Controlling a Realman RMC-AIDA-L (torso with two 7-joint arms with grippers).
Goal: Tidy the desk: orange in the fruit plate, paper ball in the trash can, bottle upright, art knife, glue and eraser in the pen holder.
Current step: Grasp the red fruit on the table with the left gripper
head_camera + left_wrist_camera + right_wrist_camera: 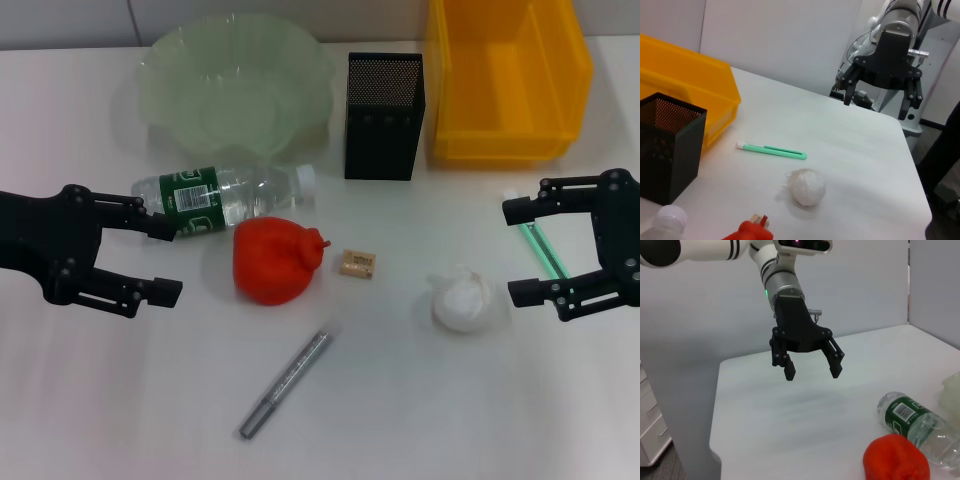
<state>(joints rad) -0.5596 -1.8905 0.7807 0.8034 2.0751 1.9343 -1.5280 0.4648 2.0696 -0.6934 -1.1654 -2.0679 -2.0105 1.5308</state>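
My desk is a smooth white tabletop (120, 400) with pale grey walls behind it; in the right wrist view a white drawer unit (650, 430) stands on the floor past the table's edge.

My left gripper (165, 258) hovers at the left side of the desk with its black fingers spread wide and nothing between them, the upper fingertip just at the green label of the clear plastic water bottle (225, 197), which lies on its side with its white cap pointing right. Just in front of the bottle sits the orange-red, lumpy orange (275, 260), and beside that, slightly apart, the small tan eraser block (357, 263). Nearer to me a grey glue stick lies diagonally, well apart from the rest.

My right gripper (522, 252) hangs at the right side, its fingers also open and empty. The slim mint-green art knife (540, 248) lies on the table beneath it. The crumpled white paper ball (462, 299) rests near that gripper's lower fingertip, not touching it.

Along the far edge stand the translucent pale green scalloped fruit plate (300, 70), the black mesh square pen holder (383, 118) and the yellow plastic bin (580, 75) serving as the trash can.
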